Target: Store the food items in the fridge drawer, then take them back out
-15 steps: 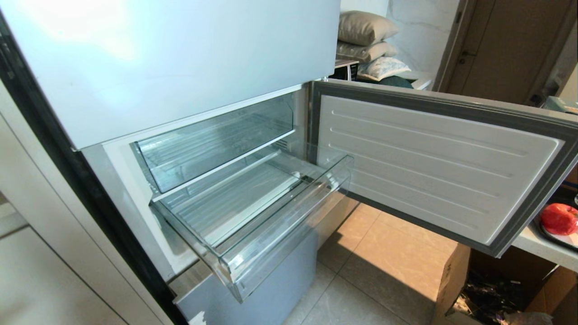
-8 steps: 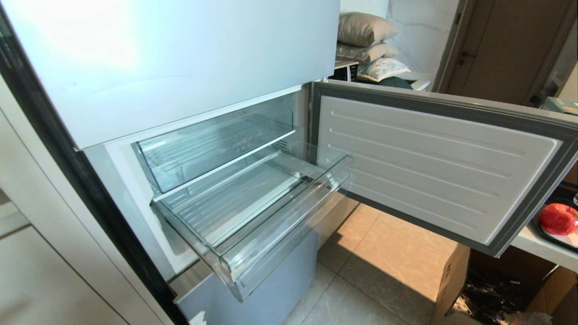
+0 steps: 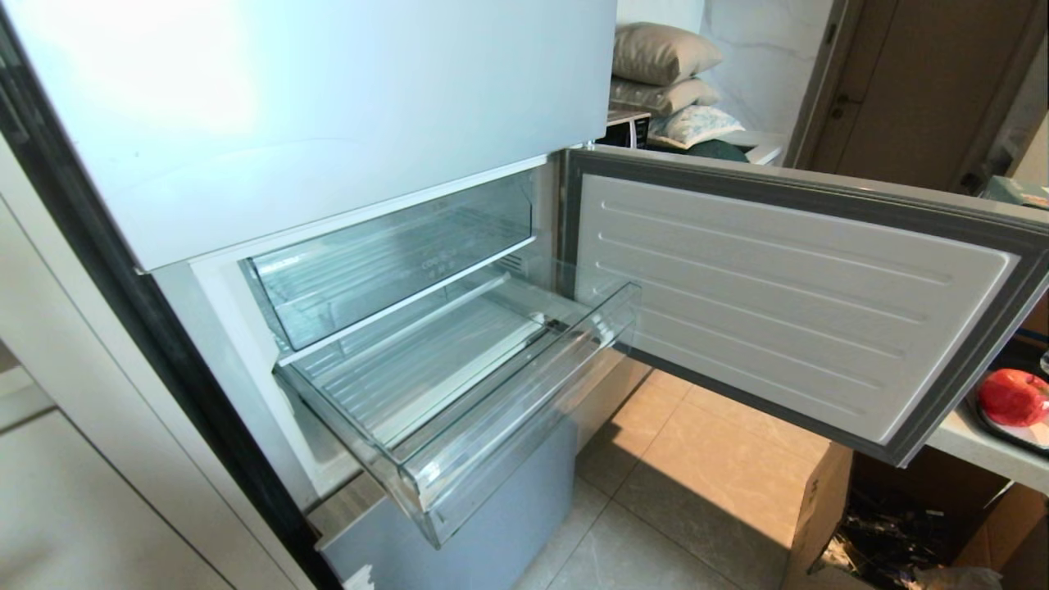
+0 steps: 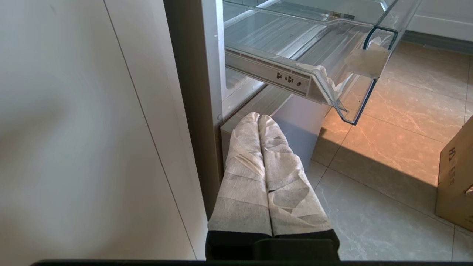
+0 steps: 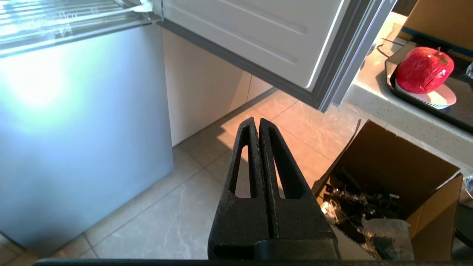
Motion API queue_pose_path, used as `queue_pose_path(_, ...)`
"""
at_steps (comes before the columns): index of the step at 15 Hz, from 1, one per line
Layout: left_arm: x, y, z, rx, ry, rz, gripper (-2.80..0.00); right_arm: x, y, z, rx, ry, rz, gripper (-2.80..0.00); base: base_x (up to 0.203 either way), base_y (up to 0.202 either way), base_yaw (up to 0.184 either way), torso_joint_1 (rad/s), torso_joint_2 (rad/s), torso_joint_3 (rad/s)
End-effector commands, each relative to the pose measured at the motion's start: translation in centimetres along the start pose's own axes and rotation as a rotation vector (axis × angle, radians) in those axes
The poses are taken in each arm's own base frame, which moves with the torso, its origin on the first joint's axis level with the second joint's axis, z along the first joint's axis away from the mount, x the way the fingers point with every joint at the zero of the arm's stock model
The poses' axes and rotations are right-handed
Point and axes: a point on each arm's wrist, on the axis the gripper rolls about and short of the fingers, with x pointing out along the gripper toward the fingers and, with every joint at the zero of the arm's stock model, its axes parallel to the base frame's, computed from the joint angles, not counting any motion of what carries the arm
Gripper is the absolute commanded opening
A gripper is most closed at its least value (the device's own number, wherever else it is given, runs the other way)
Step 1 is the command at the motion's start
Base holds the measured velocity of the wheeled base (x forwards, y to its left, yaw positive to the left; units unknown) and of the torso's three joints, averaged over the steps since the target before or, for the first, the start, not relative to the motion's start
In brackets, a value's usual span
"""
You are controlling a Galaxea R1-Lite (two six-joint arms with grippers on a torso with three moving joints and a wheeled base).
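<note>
The fridge drawer (image 3: pixel 459 393) stands pulled out and holds nothing; its ribbed clear floor and thick front lip show in the head view. From the left wrist view I see its side and rail (image 4: pixel 314 48). A shiny red apple (image 3: pixel 1014 397) rests on a white plate in a dark tray on the counter at the far right, also in the right wrist view (image 5: pixel 424 69). My left gripper (image 4: pixel 258 117), wrapped in white tape, is shut and empty, low beside the fridge's bottom corner. My right gripper (image 5: pixel 257 121) is shut and empty over the floor, below the open door. Neither arm shows in the head view.
The fridge door (image 3: pixel 787 295) hangs open to the right, between drawer and counter (image 3: pixel 983 451). An open cardboard box (image 5: pixel 391 184) of clutter sits on the floor under the counter. A deeper clear compartment (image 3: pixel 385 254) lies above the drawer, a grey-blue lower front (image 3: pixel 492 524) beneath it.
</note>
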Motion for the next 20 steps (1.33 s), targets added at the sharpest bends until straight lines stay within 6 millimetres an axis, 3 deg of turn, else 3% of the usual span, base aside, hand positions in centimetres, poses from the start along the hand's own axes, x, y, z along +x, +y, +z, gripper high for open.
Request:
queue_pose_path(1,0.01,0.00,0.00,0.000,0.001,0.001,-2.80,-0.07,0.01,-0.11,0.002,-0.006,0.001,-2.80,0.000,0.000,0.000,0.000,0.00,0.000)
queue_pose_path(7,0.01,0.00,0.00,0.000,0.001,0.001,-2.80,-0.06,0.02,-0.14,0.005,-0.006,0.000,-2.80,0.001,0.000,0.018,0.001,0.00,0.000)
queue_pose_path(20,0.01,0.00,0.00,0.000,0.001,0.001,-2.80,-0.06,-0.07,-0.10,0.106,-0.009,-0.038,-2.80,0.002,-0.007,0.175,0.002,0.00,0.003)
